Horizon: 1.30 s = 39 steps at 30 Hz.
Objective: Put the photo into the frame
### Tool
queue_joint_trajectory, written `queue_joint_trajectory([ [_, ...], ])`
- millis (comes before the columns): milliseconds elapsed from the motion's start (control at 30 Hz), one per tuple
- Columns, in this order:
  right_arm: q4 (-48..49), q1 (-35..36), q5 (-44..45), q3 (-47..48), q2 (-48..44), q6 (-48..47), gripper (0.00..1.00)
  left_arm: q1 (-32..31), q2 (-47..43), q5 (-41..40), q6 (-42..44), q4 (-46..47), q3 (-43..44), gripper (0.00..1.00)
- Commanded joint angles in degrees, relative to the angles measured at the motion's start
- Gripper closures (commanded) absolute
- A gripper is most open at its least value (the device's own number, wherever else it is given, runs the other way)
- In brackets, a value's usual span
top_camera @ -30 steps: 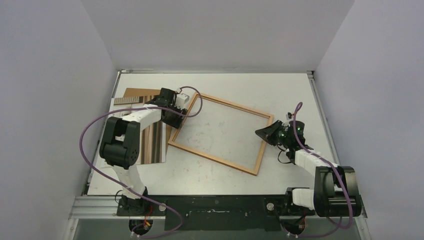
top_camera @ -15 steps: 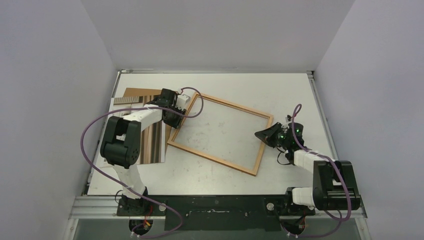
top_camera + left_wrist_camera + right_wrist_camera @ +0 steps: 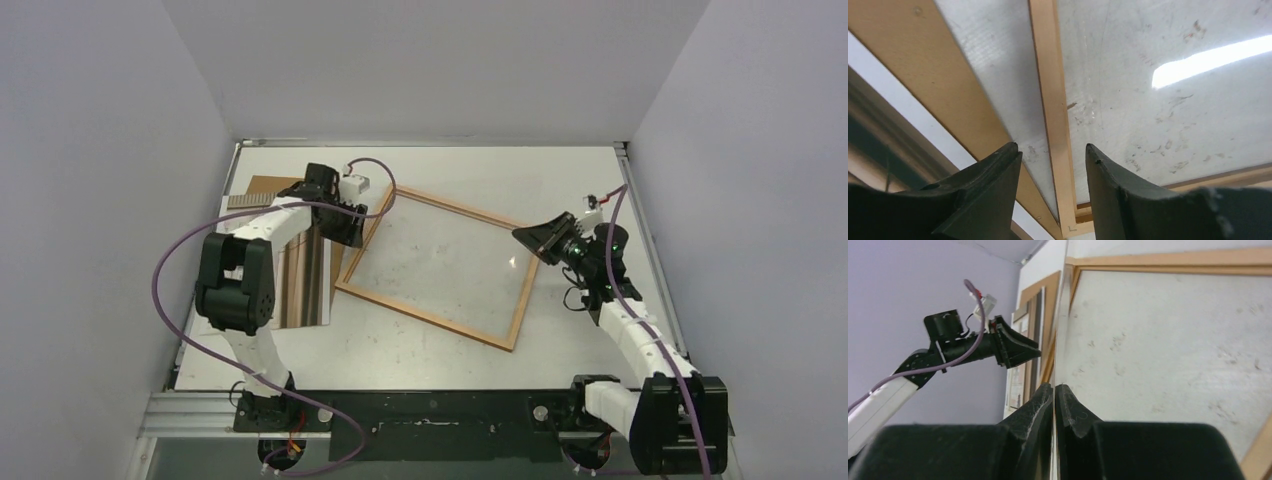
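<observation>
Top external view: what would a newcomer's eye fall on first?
The light-wood frame lies askew mid-table, with the right gripper pinching the edge of its clear pane at the far right corner. On the left, the open left gripper straddles the frame's border, and the striped photo lies beneath that arm.

A white, scuffed rectangular tabletop (image 3: 430, 350) is enclosed on three sides by plain pale lilac-grey walls (image 3: 430, 70); a silver metal rail (image 3: 200, 412) is fixed along its near edge.
</observation>
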Motion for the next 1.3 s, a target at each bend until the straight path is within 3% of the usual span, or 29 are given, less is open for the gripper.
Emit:
queue_joint_trajectory([
  [0,1.4,4.3,-2.4,7.3,-3.2,2.3,0.95,4.7,-4.4,8.2,-3.6,-3.4,6.8,0.48],
  [133,-1.8,11.4,-0.3,15.2,-4.0,1.3,0.95,9.2,-5.9,10.6,-4.6,-5.6,9.0,0.45],
  [300,-3.7,11.7,0.6,20.5,-4.8,1.5,0.95,14.8,-9.6,13.7,-4.0,-8.1,8.3,0.43],
  [567,6.5,11.6,2.7,11.3,0.3,5.8,0.95,15.0,-13.1,14.5,-2.0,-8.6,2.6,0.38],
  [700,6.1,11.2,4.4,9.5,1.9,6.8,0.95,14.8,-13.1,13.7,0.3,-8.0,-0.6,0.38],
  [933,1.2,10.9,6.6,16.1,0.8,4.3,0.95,13.5,-15.4,19.4,-1.9,-9.3,-2.1,0.37],
  [1267,-0.5,6.6,6.1,17.9,0.1,4.2,0.95,3.8,-20.6,2.3,14.8,-9.7,-12.3,0.38],
])
